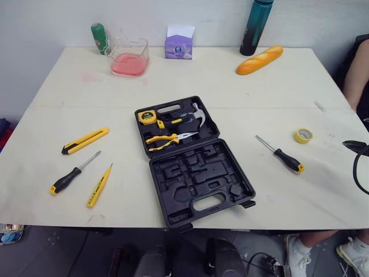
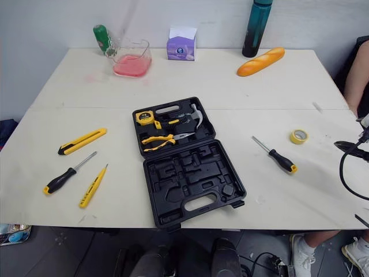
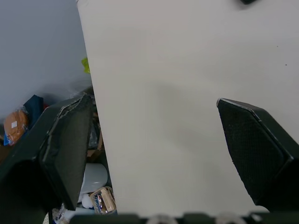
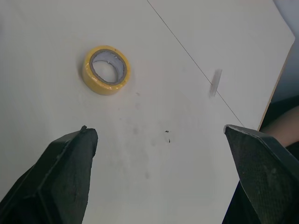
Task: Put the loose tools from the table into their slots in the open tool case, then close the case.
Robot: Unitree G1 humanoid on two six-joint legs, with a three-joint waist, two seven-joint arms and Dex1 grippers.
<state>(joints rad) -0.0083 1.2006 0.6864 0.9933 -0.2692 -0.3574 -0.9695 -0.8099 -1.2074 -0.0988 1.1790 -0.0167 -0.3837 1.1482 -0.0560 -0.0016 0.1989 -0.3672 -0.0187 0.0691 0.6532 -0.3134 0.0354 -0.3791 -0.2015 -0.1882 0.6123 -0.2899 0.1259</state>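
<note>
Two-panel pale tabletop (image 1: 242,92), light wall behind | tool case (image 1: 190,161) open mid-front, bare space around | left fingers (image 3: 65,144) spread at edge | right fingers (image 4: 65,172) spread near tape (image 4: 105,70)

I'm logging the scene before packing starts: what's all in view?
tool case: one, black, open, centre
tape measure, hammer, pliers: one each, inside case's far half
utility knife: one, yellow-black, left of case
left screwdriver: one, black-yellow, left
slim tester: one, yellow, beside it
right screwdriver: one, black-yellow, right of case
tape roll: one, yellow, far right
green bottle, pink-filled tub, purple box, teal bottle, bread loaf: one each, back edge
person: one, right edge
left gripper, right gripper: black, open
</note>
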